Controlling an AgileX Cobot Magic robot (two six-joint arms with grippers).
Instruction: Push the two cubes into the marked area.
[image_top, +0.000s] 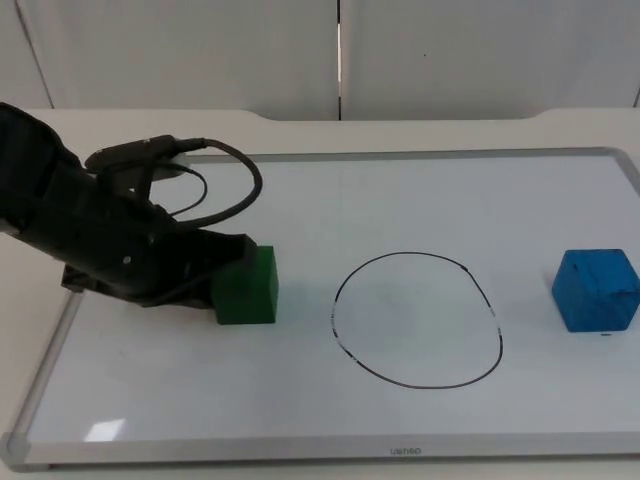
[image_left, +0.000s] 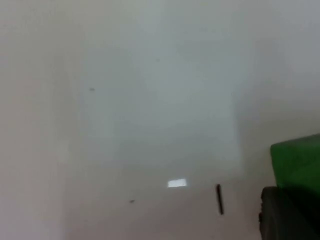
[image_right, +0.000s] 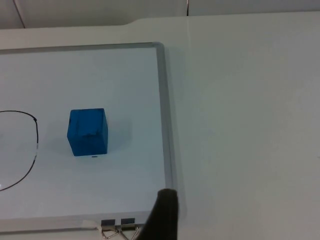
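Left gripper low on the whiteboard, pressed against the outer face of the green cube; cube sits directly ahead of the fingertips, touching them, on the side toward the drawn ring. Whether its fingers are spread or closed I cannot tell, the arm's body covers them. Left wrist view agrees: green cube right against a black fingertip, bare board beyond. The relation that counts: gripper, green cube and ring lie roughly in one line, cube between the two, ring near but not touching the cube. A straight shove along that line should, I judge, carry the cube over the ring's near edge; an off-centre contact could spin it aside. Blue cube lies well apart on the far side of the ring, outside it, much nearer the right arm. Right gripper waits off the board's corner; one fingertip visible, its opening not determinable; blue cube ahead of it, ring beyond the cube.
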